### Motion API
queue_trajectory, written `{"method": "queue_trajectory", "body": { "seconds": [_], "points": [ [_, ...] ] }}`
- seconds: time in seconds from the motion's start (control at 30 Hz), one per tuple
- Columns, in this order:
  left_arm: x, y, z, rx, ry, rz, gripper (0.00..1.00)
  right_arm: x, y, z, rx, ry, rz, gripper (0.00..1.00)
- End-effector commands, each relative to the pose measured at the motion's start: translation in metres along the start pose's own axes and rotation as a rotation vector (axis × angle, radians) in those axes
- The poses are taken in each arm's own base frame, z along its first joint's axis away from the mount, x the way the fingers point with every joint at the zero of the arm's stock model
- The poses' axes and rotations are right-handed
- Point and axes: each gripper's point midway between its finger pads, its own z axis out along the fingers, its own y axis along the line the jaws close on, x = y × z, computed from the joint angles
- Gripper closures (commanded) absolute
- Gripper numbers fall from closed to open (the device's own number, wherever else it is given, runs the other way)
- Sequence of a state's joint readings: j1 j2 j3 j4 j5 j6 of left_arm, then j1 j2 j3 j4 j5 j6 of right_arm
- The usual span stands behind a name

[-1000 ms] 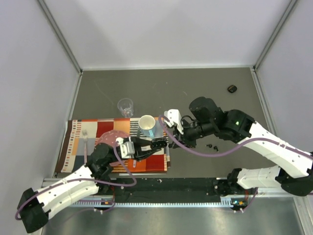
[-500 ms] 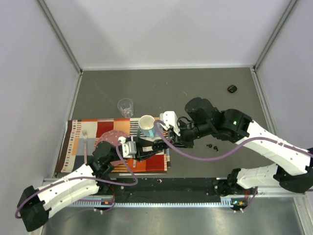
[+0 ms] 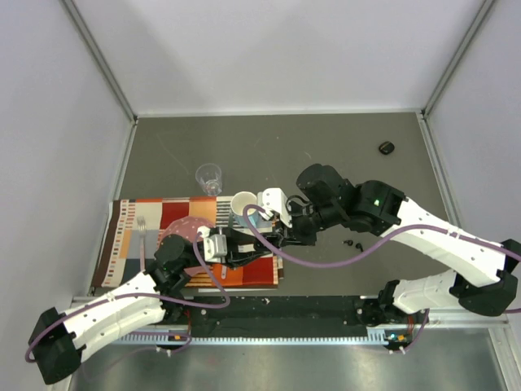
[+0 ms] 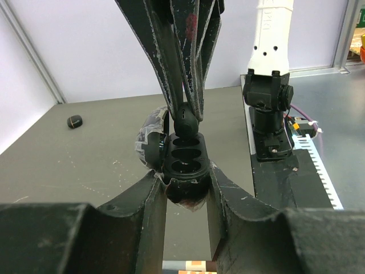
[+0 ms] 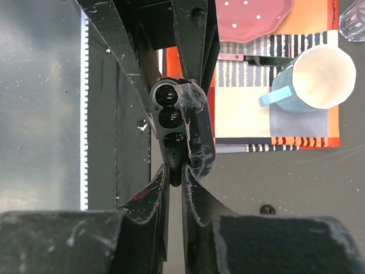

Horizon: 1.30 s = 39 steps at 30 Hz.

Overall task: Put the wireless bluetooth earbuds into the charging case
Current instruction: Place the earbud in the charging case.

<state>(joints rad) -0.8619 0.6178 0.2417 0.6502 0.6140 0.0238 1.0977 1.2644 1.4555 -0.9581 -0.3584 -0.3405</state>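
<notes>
The black charging case [image 4: 182, 161] stands open between my left gripper [image 4: 185, 194] jaws, which are shut on its lower body, its taped lid [image 4: 151, 140] tipped back to the left. My right gripper [image 5: 176, 174] comes down from above, shut on a small black earbud [image 4: 186, 121] that sits at the case's far socket. The near socket looks dark and hollow. From overhead both grippers meet at the case [image 3: 270, 239], just right of the placemat. Two more earbuds [image 3: 352, 243] lie on the grey table under the right arm.
A white mug [image 3: 244, 205] with a blue handle stands on the striped placemat [image 3: 138, 213] right behind the grippers. A pink plate [image 3: 186, 229] and fork [image 3: 142, 231] lie on the mat. A clear glass [image 3: 209, 177] stands beyond it. Another black case [image 3: 386, 147] lies far right.
My right arm has swung left and brought its earbud over to the case in my left gripper. The left arm has barely moved.
</notes>
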Motion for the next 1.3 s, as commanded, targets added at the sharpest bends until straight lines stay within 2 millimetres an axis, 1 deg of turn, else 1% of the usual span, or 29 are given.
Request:
{"method": "queue_trajectory", "body": {
  "seconds": [0.0, 0.2, 0.47, 0.67, 0.8, 0.87, 1.03, 1.27],
  "points": [
    [-0.034, -0.001, 0.005, 0.028, -0.096, 0.052, 1.0, -0.018, -0.005, -0.001, 0.027, -0.043, -0.055, 1.0],
    [-0.034, -0.002, 0.006, 0.034, -0.103, 0.054, 1.0, -0.018, -0.006, 0.002, 0.028, -0.042, -0.061, 1.0],
    [-0.034, -0.001, 0.006, 0.031, -0.107, 0.058, 1.0, -0.024, -0.012, 0.005, 0.058, -0.064, -0.069, 1.0],
    [-0.034, -0.001, 0.005, 0.025, -0.111, 0.059, 1.0, -0.017, -0.016, 0.014, 0.077, -0.028, -0.06, 1.0],
    [-0.035, 0.001, 0.004, 0.011, -0.12, 0.065, 1.0, -0.01, -0.021, 0.02, 0.104, 0.008, -0.046, 0.96],
    [-0.035, 0.002, 0.003, -0.002, -0.123, 0.065, 1.0, -0.008, -0.023, 0.021, 0.114, 0.02, -0.042, 0.91],
    [-0.036, 0.004, 0.001, -0.017, -0.129, 0.069, 1.0, -0.012, -0.027, 0.017, 0.144, 0.014, -0.031, 0.83],
    [-0.036, 0.004, 0.001, -0.02, -0.131, 0.069, 1.0, -0.021, -0.029, 0.011, 0.16, -0.014, -0.037, 0.82]
  ]
}}
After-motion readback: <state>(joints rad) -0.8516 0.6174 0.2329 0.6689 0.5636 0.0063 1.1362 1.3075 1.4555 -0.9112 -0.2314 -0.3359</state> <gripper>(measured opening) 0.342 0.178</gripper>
